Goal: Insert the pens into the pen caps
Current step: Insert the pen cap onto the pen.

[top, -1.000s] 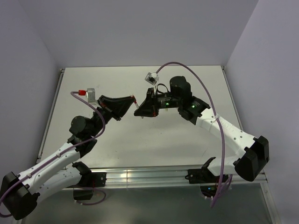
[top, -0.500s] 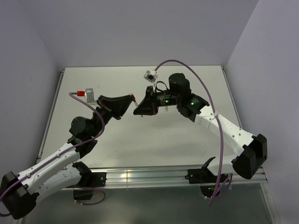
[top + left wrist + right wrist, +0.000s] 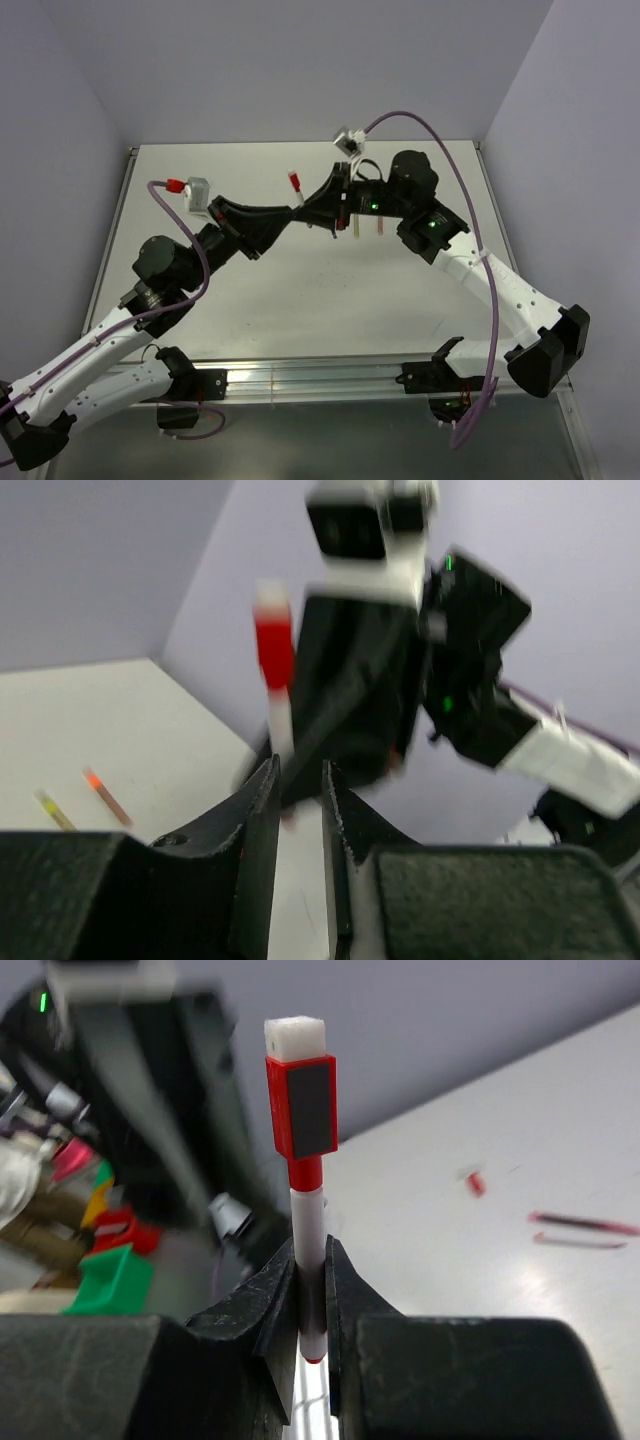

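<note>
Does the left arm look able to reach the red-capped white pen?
Likely yes: the left gripper sits right at the red-capped white pen, which the right gripper grips, with nothing between them.

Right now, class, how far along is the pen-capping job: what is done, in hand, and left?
Done: a red cap sits on the white-barrelled pen. In hand: the right gripper is shut on that pen, upright; the left gripper, jaws slightly apart, is close to it. Left: several thin pens and what looks like a small red cap lie loose on the white table.
</note>
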{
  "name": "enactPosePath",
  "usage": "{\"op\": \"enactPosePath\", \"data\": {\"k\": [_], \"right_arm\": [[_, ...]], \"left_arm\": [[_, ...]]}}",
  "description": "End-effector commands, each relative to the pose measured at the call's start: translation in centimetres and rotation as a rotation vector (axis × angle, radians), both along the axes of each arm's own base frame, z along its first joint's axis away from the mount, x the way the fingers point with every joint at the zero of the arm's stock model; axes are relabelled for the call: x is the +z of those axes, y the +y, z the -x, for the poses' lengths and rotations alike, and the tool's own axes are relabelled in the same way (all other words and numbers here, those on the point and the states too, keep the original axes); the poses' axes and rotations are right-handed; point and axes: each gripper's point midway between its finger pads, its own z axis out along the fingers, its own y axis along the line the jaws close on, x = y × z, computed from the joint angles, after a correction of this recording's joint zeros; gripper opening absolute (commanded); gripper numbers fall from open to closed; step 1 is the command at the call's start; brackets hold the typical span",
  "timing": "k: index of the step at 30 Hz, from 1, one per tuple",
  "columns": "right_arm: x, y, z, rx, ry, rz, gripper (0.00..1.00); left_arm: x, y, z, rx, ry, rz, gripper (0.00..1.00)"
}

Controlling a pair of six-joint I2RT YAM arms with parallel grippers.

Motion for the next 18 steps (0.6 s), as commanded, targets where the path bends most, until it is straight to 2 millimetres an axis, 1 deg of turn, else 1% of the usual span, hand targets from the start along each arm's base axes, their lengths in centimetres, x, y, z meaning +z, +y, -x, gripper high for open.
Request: {"op": "enactPosePath", "data": {"k": [1, 2, 3, 4, 5, 7, 8, 9, 10, 11, 12, 13, 14, 16, 17, 18], "right_arm": [[8.3, -2.6, -3.1, -0.201, -0.200, -0.199, 0.00], [8.2, -2.6, -3.0, -0.196, -0.196, -0.201, 0.00], [8.1, -2.6, -3.0, -0.191, -0.194, -0.199, 0.00], [8.0, -2.6, -2.7, -0.182, -0.191, -0.198, 0.00], [7.9, -2.6, -2.7, -0.182, -0.188, -0.194, 0.00], [7.9, -2.6, -2.3, -0.174, -0.195, -0.192, 0.00], [7.6, -2.6, -2.3, -0.174, -0.191, -0.185, 0.00], [7.7, -2.7, -2.1, -0.174, -0.201, -0.185, 0.00], [7.5, -2.6, -2.1, -0.173, -0.200, -0.182, 0.00], [7.3, -2.6, -2.1, -0.176, -0.198, -0.178, 0.00], [7.1, -2.6, -2.1, -0.175, -0.196, -0.174, 0.00], [7.0, -2.4, -2.0, -0.169, -0.192, -0.171, 0.00], [6.9, -2.3, -1.9, -0.162, -0.188, -0.170, 0.00], [6.7, -2.0, -1.7, -0.142, -0.179, -0.166, 0.00], [6.8, -1.9, -1.5, -0.136, -0.177, -0.165, 0.00], [6.8, -1.6, -1.3, -0.131, -0.181, -0.163, 0.00]], "left_arm": [[-2.2, -1.4, 2.8, -0.128, 0.009, -0.149, 0.26], [-0.7, -1.2, 2.8, -0.120, -0.017, -0.133, 0.27], [-0.2, -1.1, 2.7, -0.109, -0.023, -0.130, 0.30], [0.4, -1.0, 2.5, -0.095, -0.038, -0.127, 0.37], [1.5, -0.9, 2.6, -0.093, -0.055, -0.121, 0.38], [2.4, -0.6, 2.3, -0.065, -0.064, -0.121, 0.42], [3.4, -0.3, 2.1, -0.045, -0.073, -0.115, 0.43], [3.5, -0.1, 1.9, -0.027, -0.069, -0.124, 0.44], [3.8, 0.4, 1.3, 0.014, -0.070, -0.123, 0.49], [5.0, 0.7, 1.3, 0.030, -0.085, -0.111, 0.52], [5.3, 0.9, 1.2, 0.039, -0.091, -0.116, 0.53], [5.4, 0.8, 0.7, 0.058, -0.093, -0.137, 0.54], [6.8, 1.0, 0.7, 0.068, -0.112, -0.128, 0.55], [7.0, 0.7, 0.1, 0.086, -0.118, -0.161, 0.57], [7.7, 0.2, -0.2, 0.080, -0.130, -0.171, 0.58], [7.9, -0.1, -0.4, 0.078, -0.133, -0.183, 0.57]]}}
